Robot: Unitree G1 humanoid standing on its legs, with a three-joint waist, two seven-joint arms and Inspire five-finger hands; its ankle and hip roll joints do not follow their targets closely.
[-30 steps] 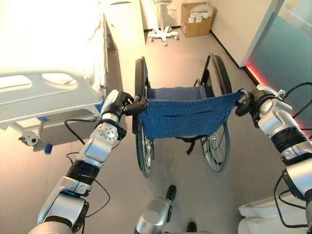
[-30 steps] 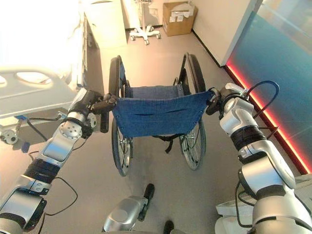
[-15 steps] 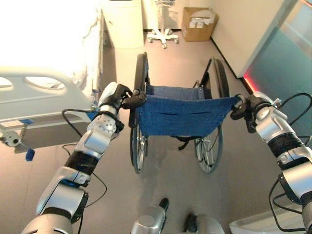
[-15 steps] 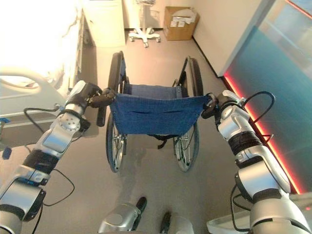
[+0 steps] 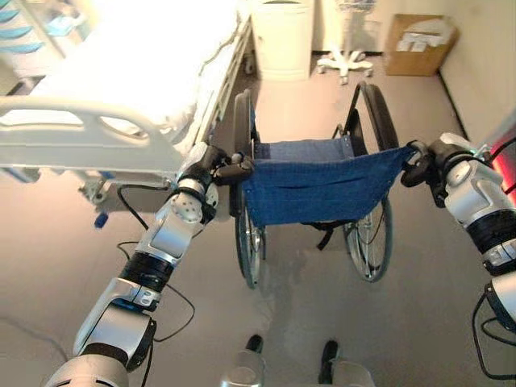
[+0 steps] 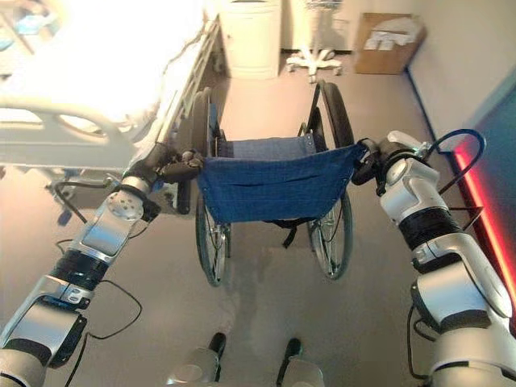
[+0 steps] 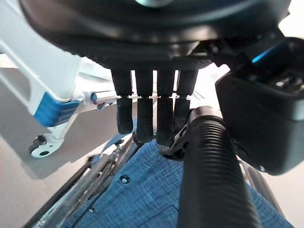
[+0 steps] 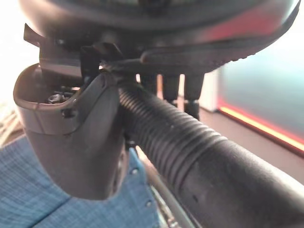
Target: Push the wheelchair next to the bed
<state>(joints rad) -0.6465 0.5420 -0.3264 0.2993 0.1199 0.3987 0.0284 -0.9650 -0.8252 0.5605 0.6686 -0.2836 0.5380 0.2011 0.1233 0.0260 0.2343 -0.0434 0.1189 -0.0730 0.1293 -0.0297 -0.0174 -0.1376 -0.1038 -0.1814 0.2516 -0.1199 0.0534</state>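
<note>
Fingers of both hands stay curled round wheelchair (image 5: 318,189) push handles; bed (image 5: 113,97) now closer alongside.

The wheelchair (image 5: 314,189) stands in the middle of the floor (image 5: 48,242), its back towards the robot. The left hand (image 5: 211,165) is at its left push handle (image 7: 213,175), the right hand (image 5: 421,164) at its right one (image 8: 190,142). The bed (image 5: 121,89) lies to the left — its near corner just beside the left wheel (image 5: 246,234). Behind the wheelchair, along the far wall, stand a cabinet (image 5: 282,40), a wheeled stand (image 5: 345,58) and a cardboard box (image 5: 415,44) — left to right.
</note>
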